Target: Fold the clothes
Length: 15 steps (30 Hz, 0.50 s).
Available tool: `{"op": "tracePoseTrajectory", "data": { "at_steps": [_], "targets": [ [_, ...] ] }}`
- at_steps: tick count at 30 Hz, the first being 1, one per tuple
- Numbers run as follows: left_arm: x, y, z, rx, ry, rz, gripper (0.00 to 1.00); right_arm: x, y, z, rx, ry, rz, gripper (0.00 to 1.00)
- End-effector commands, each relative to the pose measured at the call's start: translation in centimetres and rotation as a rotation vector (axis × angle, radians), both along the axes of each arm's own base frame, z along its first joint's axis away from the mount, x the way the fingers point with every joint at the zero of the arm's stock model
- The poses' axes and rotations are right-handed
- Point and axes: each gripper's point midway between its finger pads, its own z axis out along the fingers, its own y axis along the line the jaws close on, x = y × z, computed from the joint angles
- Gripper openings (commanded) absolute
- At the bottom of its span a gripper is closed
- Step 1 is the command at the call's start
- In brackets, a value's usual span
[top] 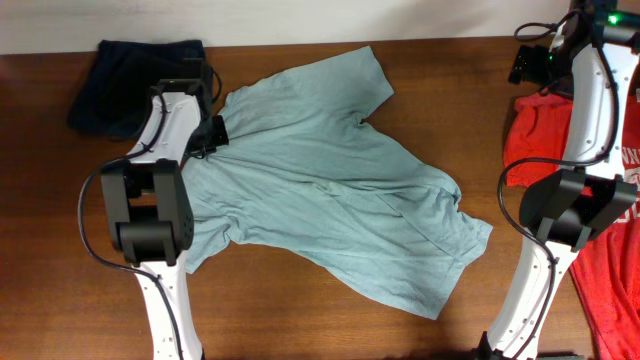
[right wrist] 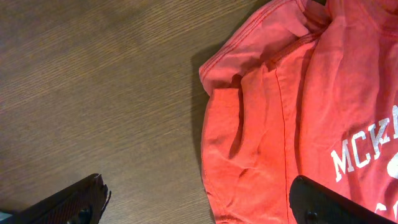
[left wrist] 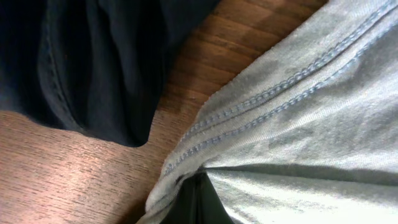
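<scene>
overhead, grey-teal T-shirt: plain pale grey-teal short-sleeved cotton T-shirt (top: 330, 180), spread rumpled and slantwise across the middle of the brown wooden counter (top: 270, 315), from the far left down to the near right.
overhead, left gripper: left gripper (top: 213, 133) down at the far-left edge of the grey-teal T-shirt, touching the fabric.
overhead, dark navy garment: crumpled dark navy cloth garment (top: 120, 80) at the far-left corner, just beside the left arm and near the grey-teal T-shirt.
overhead, red T-shirt: wrinkled red cotton T-shirt with white lettering (top: 610, 280) along the right edge, partly out of frame, apart from the grey-teal T-shirt.
overhead, right gripper: right gripper (top: 528, 62) at the far right, near the far-left part of the red T-shirt; opening not readable here.
left wrist, left gripper: left gripper (left wrist: 194, 200) closed tight, pinching grey-teal fabric, with creases gathered toward the tip.
left wrist, grey-teal T-shirt: grey-teal T-shirt (left wrist: 298, 112) filling the right half, with 2 rows of stitching along its edge.
left wrist, dark navy garment: dark navy garment (left wrist: 93, 62) at upper left, with a strip of bare counter (left wrist: 62, 174) between the 2 cloths.
right wrist, right gripper: right gripper (right wrist: 199, 208) spread wide and gripping nothing, 1 fingertip over bare counter (right wrist: 93, 74), the other over red cloth.
right wrist, red T-shirt: red T-shirt (right wrist: 267, 124) lying flat and creased on the right half, white letters "MCK" visible.
</scene>
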Motion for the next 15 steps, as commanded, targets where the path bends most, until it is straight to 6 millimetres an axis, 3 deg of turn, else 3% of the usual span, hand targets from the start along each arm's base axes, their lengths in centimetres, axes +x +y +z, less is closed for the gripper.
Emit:
{"op": "tracePoseTrajectory", "data": {
  "at_steps": [1, 10, 14, 15],
  "targets": [
    [-0.8, -1.3, -2.9, -0.092, 0.049, 0.021, 0.0, 0.0, 0.2, 0.7, -0.003, -0.014, -0.003, 0.99],
    [-0.9, -1.3, -2.9, -0.092, 0.054, 0.032, 0.0, 0.8, 0.7, 0.9, 0.025, -0.05, 0.012, 0.99],
    [-0.9, -1.2, -2.9, -0.092, 0.054, 0.032, 0.03, -1.0, 4.1, 0.4, 0.201, 0.012, 0.065, 0.99],
    [-0.9, -1.2, -2.9, -0.092, 0.054, 0.032, 0.06, -1.5, 4.6, 0.3, 0.227, 0.033, 0.068, 0.93]
  ]
}}
